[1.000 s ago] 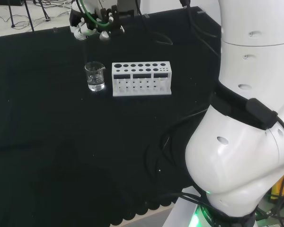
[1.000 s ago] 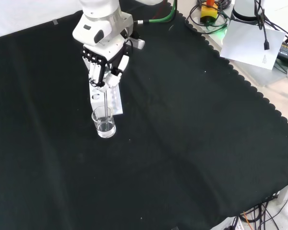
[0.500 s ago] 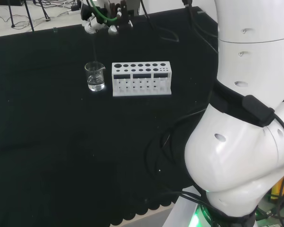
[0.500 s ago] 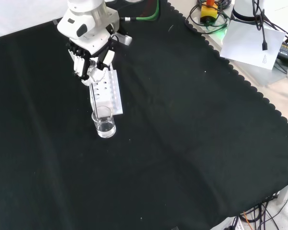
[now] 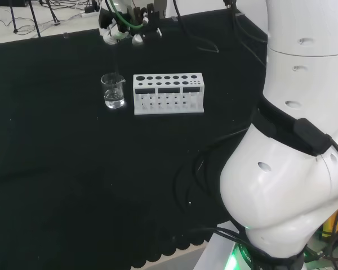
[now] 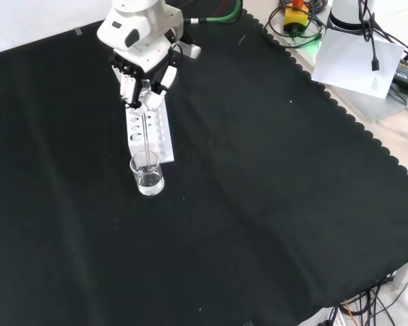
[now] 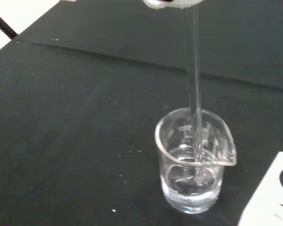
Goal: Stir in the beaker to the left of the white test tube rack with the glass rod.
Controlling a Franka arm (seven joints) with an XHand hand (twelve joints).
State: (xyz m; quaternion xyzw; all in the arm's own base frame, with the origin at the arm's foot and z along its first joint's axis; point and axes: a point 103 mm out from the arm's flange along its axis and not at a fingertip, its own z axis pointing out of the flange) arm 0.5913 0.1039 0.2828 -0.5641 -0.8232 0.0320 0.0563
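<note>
A small clear beaker [image 5: 113,91] [image 6: 147,174] [image 7: 194,160] with a little clear liquid stands on the black cloth, left of the white test tube rack [image 5: 168,93] in the head view. My hand [image 5: 125,27] [image 6: 141,73] hangs above the beaker, fingers curled and shut on a thin glass rod [image 6: 145,132] [image 7: 193,75]. The rod hangs almost upright, and in the wrist view its lower end reaches into the liquid near the beaker's bottom. In the front view the rack [image 6: 151,134] lies just behind the beaker, partly under the hand.
The arm's big white links [image 5: 293,140] rise at the head view's right. Cables [image 6: 306,20], a paper sheet [image 6: 357,58] and gear lie beyond the cloth's scalloped edge at the front view's upper right. Bare black cloth [image 6: 258,204] spreads around the beaker.
Over the last second the hand swung left and away in the front view, then came back right, carrying the rod's top around while its lower end stayed in the beaker.
</note>
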